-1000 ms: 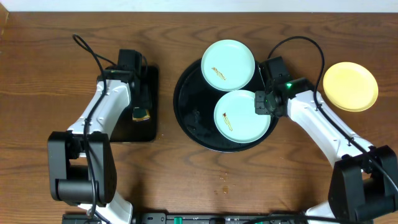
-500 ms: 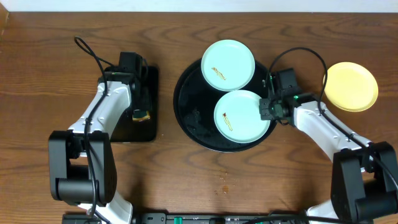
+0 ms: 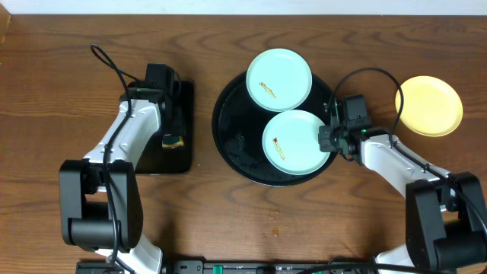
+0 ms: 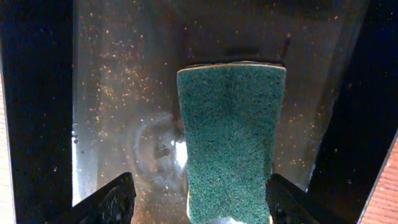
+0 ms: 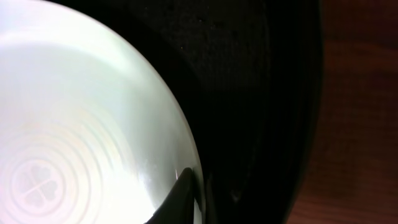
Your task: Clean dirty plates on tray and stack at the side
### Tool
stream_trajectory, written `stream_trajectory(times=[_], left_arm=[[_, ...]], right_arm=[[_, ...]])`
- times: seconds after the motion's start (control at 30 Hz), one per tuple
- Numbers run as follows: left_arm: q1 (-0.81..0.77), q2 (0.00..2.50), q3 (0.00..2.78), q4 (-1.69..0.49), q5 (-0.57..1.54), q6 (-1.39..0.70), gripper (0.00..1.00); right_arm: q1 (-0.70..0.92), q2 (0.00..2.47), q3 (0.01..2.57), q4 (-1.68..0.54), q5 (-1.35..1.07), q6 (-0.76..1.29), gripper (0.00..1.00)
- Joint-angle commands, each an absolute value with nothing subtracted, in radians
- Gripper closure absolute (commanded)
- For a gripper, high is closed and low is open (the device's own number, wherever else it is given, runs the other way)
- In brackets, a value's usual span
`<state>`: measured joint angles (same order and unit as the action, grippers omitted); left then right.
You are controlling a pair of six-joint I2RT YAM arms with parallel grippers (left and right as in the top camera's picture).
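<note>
right jaws pinched, seemingly on the nearer mint plate (image 3: 295, 141); left jaws spread astride sponge (image 4: 229, 143).

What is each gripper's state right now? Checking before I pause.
Left gripper: open, straddling the sponge.
Right gripper: closed on the front mint plate, at its rim.

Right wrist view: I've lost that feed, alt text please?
A pale mint plate fills the left of the frame, with the right gripper closed on its rim at the bottom edge. The plate lies on the black tray, with brown wood tabletop at far right.
</note>
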<state>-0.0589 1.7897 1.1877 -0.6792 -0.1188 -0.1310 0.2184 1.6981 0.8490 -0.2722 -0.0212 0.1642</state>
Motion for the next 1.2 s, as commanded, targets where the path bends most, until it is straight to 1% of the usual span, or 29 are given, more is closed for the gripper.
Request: stream_trajectory(times=[0.0,0.17,0.3,0.33,0.4,0.47,0.53,0.6,0.63,0.73,0.87,1.0,1.17], left_arm=[[-0.054,1.801,1.181,-0.685,-0.125,-0.136,0.32],[-0.054,1.801,1.181,-0.691,-0.125,-0.136,0.32],[-0.054,1.801,1.181,-0.691,-0.125,-0.136,0.32],[-0.054,1.801,1.181,-0.691,-0.125,-0.136,0.32],[-0.054,1.801,1.181,-0.691,-0.125,-0.136,0.32],[-0.054,1.801,1.181,-0.691,-0.125,-0.136,0.32],[-0.054,1.801,1.181,-0.691,-0.125,-0.136,0.32],[-0.054,1.801,1.181,-0.691,-0.125,-0.136,0.32],[-0.054,1.801,1.181,-0.691,-0.125,-0.136,0.32],[-0.054,1.801,1.181,-0.691,-0.125,-0.136,0.33],[-0.054,1.801,1.179,-0.69,-0.125,-0.136,0.33],[-0.054,1.802,1.157,-0.656,-0.125,-0.136,0.33],[-0.054,1.802,1.082,-0.527,-0.115,-0.189,0.32]], right_arm=[[0.213,1.704,0.84,-0.282,-0.028,0.32,0.99],[0.213,1.704,0.84,-0.322,-0.045,0.462,0.99],[0.213,1.704,0.841,-0.325,-0.171,0.527,0.98],[0.213,1.704,0.841,-0.324,-0.197,0.527,0.95],[0.212,1.704,0.841,-0.322,-0.195,0.513,0.81],[0.212,1.704,0.841,-0.321,-0.178,0.438,0.76],[0.21,1.704,0.841,-0.313,-0.136,0.344,0.75],[0.21,1.704,0.841,-0.307,-0.075,0.301,0.75],[0.21,1.704,0.841,-0.307,-0.048,0.294,0.76],[0.211,1.704,0.841,-0.305,-0.027,0.294,0.85],[0.211,1.704,0.841,-0.299,-0.027,0.293,0.93],[0.216,1.704,0.835,-0.281,-0.027,0.29,0.93],[0.244,1.704,0.831,-0.255,-0.027,0.259,0.91]])
